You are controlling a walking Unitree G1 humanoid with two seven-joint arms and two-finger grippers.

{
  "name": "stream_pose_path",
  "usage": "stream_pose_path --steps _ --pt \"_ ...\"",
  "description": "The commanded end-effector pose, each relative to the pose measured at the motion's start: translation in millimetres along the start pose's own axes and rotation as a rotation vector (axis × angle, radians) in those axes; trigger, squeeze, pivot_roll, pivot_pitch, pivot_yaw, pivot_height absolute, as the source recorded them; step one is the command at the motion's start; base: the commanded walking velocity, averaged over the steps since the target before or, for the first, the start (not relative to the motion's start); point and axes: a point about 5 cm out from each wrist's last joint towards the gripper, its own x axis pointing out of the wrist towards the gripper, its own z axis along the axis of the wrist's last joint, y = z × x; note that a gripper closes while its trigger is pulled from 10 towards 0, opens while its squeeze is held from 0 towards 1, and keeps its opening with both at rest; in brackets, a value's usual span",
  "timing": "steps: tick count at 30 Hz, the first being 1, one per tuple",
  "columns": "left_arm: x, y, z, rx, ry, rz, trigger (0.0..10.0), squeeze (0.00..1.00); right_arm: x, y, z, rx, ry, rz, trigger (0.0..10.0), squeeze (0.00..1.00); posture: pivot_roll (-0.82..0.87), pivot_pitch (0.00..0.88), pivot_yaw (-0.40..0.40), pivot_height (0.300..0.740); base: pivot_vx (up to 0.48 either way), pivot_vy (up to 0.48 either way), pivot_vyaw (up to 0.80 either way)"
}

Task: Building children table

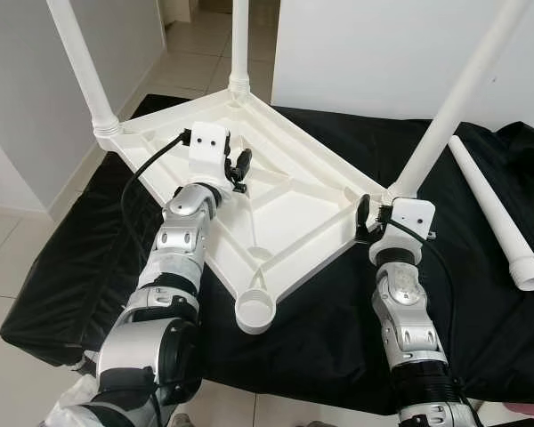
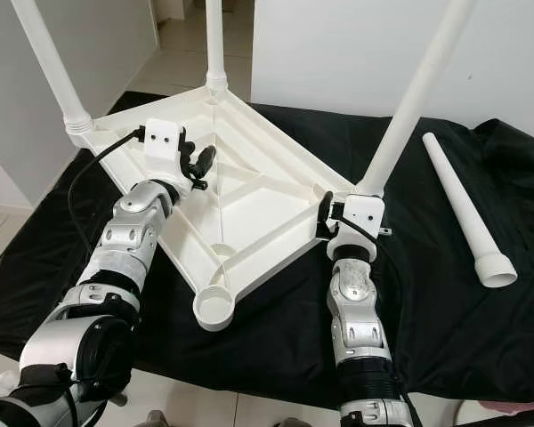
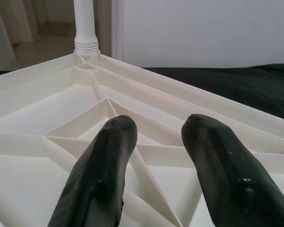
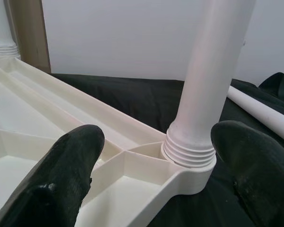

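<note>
The white plastic table top (image 1: 289,191) lies upside down on a black cloth. Three white legs stand screwed into its corners: back left (image 1: 80,62), back middle (image 1: 239,44) and right (image 1: 454,98). The near corner socket (image 1: 255,311) holds no leg. A loose leg (image 1: 489,206) lies on the cloth at the right. My left gripper (image 1: 240,169) hovers open over the ribbed underside, nothing between its fingers (image 3: 104,161). My right gripper (image 4: 156,137) is open at the right corner. The threaded base of the right leg (image 4: 189,151) sits between its spread fingers (image 4: 71,161), with a gap on the left side only.
The black cloth (image 1: 71,276) covers a low surface whose front edge runs close to my body. A white wall panel (image 1: 383,53) stands right behind the table top. Tiled floor (image 1: 191,49) shows at the back left.
</note>
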Motion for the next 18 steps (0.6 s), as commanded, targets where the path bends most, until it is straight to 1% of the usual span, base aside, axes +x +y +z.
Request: stream_pose_path --steps 1,2,3,4,7,8,9,10,11,12,13,15,16,17,18 --pt "-0.2 -5.1 -3.0 -0.003 0.008 -0.029 10.0 0.0 1.1 0.6 -1.2 -0.002 0.001 -0.003 10.0 0.0 -0.09 0.0 0.004 0.74 0.0 0.0 0.0" --pt "-2.8 -8.8 -3.2 0.016 -0.001 -0.112 10.0 0.0 1.6 0.2 -0.4 -0.002 -0.002 -0.003 10.0 0.0 -0.1 0.0 0.004 0.74 0.0 0.0 0.0" --pt "-2.8 -8.8 -3.2 0.016 -0.001 -0.112 10.0 0.0 1.6 0.2 -0.4 -0.002 -0.002 -0.003 10.0 0.0 -0.1 0.0 0.004 0.74 0.0 0.0 0.0" --pt "-7.3 -10.5 -4.3 0.046 -0.001 -0.21 10.0 0.0 2.5 -1.9 0.1 -0.007 -0.007 -0.005 10.0 0.0 -0.1 0.0 0.008 0.74 0.0 0.0 0.0" --pt "-7.3 -10.5 -4.3 0.046 -0.001 -0.21 10.0 0.0 2.5 -1.9 0.1 -0.007 -0.007 -0.005 10.0 0.0 -0.1 0.0 0.008 0.74 0.0 0.0 0.0" --pt "-21.3 -15.5 -9.4 0.169 0.012 -0.433 10.0 0.0 5.1 -7.5 0.5 -0.02 -0.013 -0.011 10.0 0.0 -0.1 0.0 0.012 0.74 0.0 0.0 0.0" --pt "-21.3 -15.5 -9.4 0.169 0.012 -0.433 10.0 0.0 5.1 -7.5 0.5 -0.02 -0.013 -0.011 10.0 0.0 -0.1 0.0 0.012 0.74 0.0 0.0 0.0" --pt "-30.2 -17.4 -13.1 0.206 0.03 -0.544 10.0 0.0 6.9 -9.3 1.8 -0.025 -0.018 -0.013 10.0 0.0 -0.1 0.0 0.015 0.74 0.0 0.0 0.0" --pt "-30.2 -17.4 -13.1 0.206 0.03 -0.544 10.0 0.0 6.9 -9.3 1.8 -0.025 -0.018 -0.013 10.0 0.0 -0.1 0.0 0.015 0.74 0.0 0.0 0.0" --pt "-38.0 -18.6 -16.3 0.237 0.048 -0.632 10.0 0.0 7.8 -10.4 2.7 -0.028 -0.02 -0.013 10.0 0.0 -0.1 0.0 0.015 0.74 0.0 0.0 0.0" --pt "-44.1 -18.6 -18.1 0.257 0.06 -0.696 10.0 0.0 8.0 -10.8 3.3 -0.031 -0.022 -0.014 10.0 0.0 -0.09 0.0 0.016 0.74 0.0 0.0 0.0" --pt "-44.1 -18.6 -18.1 0.257 0.06 -0.696 10.0 0.0 8.0 -10.8 3.3 -0.031 -0.022 -0.014 10.0 0.0 -0.09 0.0 0.016 0.74 0.0 0.0 0.0" --pt "-49.7 -17.2 -19.9 0.259 0.085 -0.754 10.0 0.0 6.0 -12.3 2.0 -0.035 -0.019 -0.017 10.0 0.0 -0.09 0.0 0.022 0.74 0.0 0.0 0.0" --pt "-49.7 -17.2 -19.9 0.259 0.085 -0.754 10.0 0.0 6.0 -12.3 2.0 -0.035 -0.019 -0.017 10.0 0.0 -0.09 0.0 0.022 0.74 0.0 0.0 0.0" --pt "-54.4 -15.5 -21.7 0.277 0.11 -0.802 10.0 0.0 2.8 -13.7 0.0 -0.039 -0.012 -0.02 10.0 0.0 -0.09 0.0 0.028 0.74 0.0 0.0 0.0"
